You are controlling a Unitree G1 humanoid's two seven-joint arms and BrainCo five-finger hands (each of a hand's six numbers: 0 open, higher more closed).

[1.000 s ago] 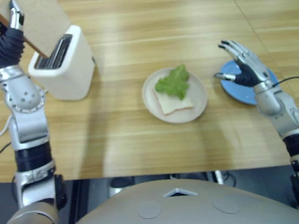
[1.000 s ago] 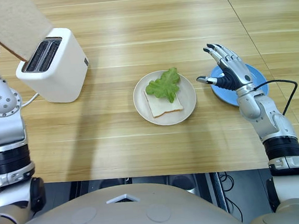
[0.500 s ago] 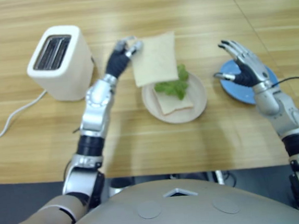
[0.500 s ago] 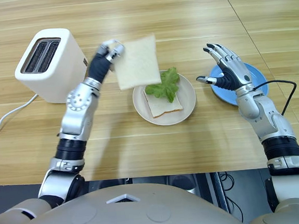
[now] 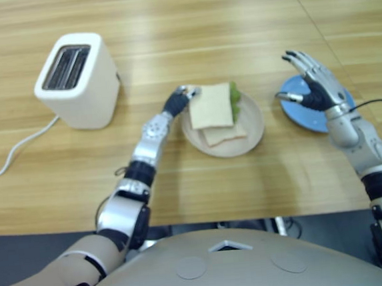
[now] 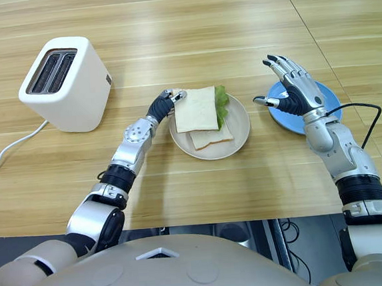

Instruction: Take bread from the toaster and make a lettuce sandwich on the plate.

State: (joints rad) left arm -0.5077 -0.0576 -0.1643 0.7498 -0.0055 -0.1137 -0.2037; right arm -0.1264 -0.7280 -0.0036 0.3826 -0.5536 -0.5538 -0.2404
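A beige plate (image 6: 235, 146) sits mid-table with a bread slice (image 6: 209, 139) lying on it and green lettuce (image 6: 222, 103) on top of that. A second bread slice (image 6: 197, 110) is held just over the lettuce, pinched at its left edge by my left hand (image 6: 164, 103). The white toaster (image 6: 62, 82) stands at the far left with both slots empty. Above a blue plate (image 6: 315, 109) on the right, my right hand (image 6: 295, 94) is held up with fingers spread and nothing in it.
The toaster's white cord (image 6: 5, 156) runs off toward the left front edge. Bare wooden tabletop lies behind the plates and between the toaster and the beige plate.
My left hand carried the second slice from above the toaster across to the plate and is lowering it toward the lettuce. The right hand stayed in place.
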